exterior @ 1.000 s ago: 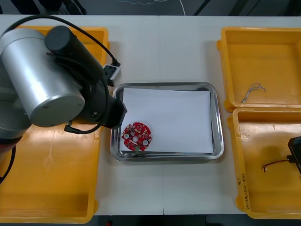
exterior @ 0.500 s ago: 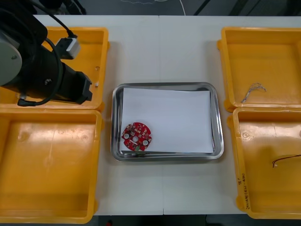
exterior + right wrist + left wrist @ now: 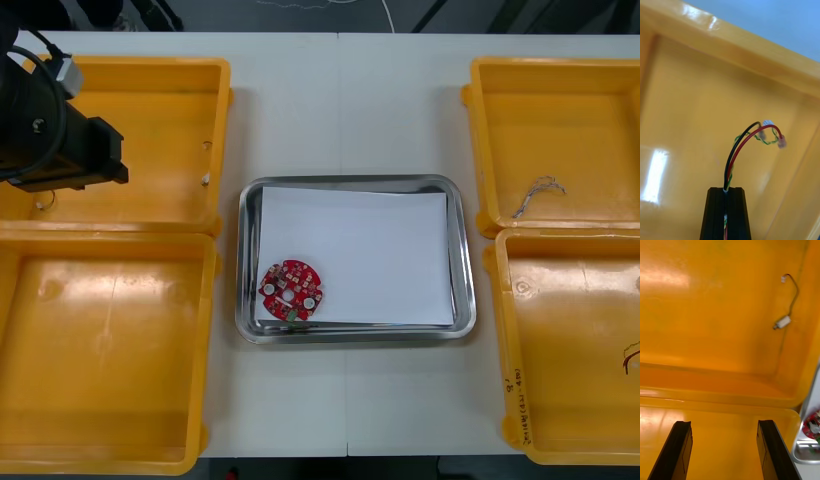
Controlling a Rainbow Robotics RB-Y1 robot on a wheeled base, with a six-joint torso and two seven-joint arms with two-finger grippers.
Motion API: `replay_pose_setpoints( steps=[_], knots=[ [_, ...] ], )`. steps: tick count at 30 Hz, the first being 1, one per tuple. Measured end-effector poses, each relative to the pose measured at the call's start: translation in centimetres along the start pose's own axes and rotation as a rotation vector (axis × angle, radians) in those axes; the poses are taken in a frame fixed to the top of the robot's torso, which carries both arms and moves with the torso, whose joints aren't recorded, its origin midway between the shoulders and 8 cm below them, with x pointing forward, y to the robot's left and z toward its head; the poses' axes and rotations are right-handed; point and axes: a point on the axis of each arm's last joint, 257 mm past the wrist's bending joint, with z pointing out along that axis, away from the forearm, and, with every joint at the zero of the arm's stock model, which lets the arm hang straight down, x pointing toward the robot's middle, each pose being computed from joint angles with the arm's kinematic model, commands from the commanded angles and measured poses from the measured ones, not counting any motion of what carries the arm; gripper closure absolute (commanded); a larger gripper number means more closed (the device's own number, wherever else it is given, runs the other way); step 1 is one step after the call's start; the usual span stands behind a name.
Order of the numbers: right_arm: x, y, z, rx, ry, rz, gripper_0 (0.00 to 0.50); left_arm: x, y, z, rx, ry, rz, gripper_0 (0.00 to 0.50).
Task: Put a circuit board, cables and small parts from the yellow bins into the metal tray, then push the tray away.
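Four yellow bins stand on the bench (image 3: pixel 340 90), two at each side, with the metal tray (image 3: pixel 463 262) between them.

1. Near row. The near left bin (image 3: pixel 100 350) lies just beside the tray's near left corner. The near right bin (image 3: pixel 560 340) holds the red and yellow cable (image 3: pixel 631 356), whose tip shows at that bin's right side. In the right wrist view the right jaws are pinching this cable, pressed together on it with almost no gap. Red, black and thin twisted yellow-green strands rise from between the jaws, arch over the bin floor and end in small pale connectors. It cannot be told whether the cable touches the floor.

2. Middle. A white sheet (image 3: pixel 380 250) covers the tray floor. The round red circuit board (image 3: pixel 291 291) lies flat on the sheet in the tray's near left corner, close to the rim.

3. Far row. The left arm (image 3: pixel 50 140) hangs over the far left bin (image 3: pixel 160 90). In the left wrist view the left jaws stand spread wide, gripping nothing, above yellow bin floor near the rim that the two left bins share. A small metal part (image 3: pixel 783 321) with a thin dark lead lies on the far left bin's floor, close to the wall on the tray's side and well apart from the jaws. The far right bin (image 3: pixel 560 110) holds a twisted cable (image 3: pixel 538 194), loose on its floor towards the near wall.
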Motion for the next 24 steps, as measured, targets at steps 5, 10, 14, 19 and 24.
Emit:
replay_pose_setpoints(
  steps=[5, 10, 14, 19, 24],
  knots=[
    [0.8, 2.1, -2.8, -0.073, 0.006, -0.116, 0.5, -0.5, 2.4, 1.1, -0.06, 0.011, -0.048, 0.0],
    [1.6, 3.6, -5.3, -0.119, -0.017, -0.359, 0.5, -0.8, 3.8, 1.7, -0.081, 0.022, -0.01, 0.0],
    [3.0, 4.6, -6.4, -0.156, 0.013, -0.535, 0.5, -1.3, 4.7, 1.6, -0.077, 0.021, 0.057, 0.0],
    [4.6, 6.7, -8.2, -0.228, 0.052, -0.666, 0.5, -1.9, 5.7, 1.3, -0.069, 0.015, 0.073, 0.0],
    [6.5, 9.2, -10.0, -0.305, 0.054, -0.932, 0.5, -2.3, 6.2, 1.2, -0.073, 0.005, 0.052, 0.0]
  ],
)
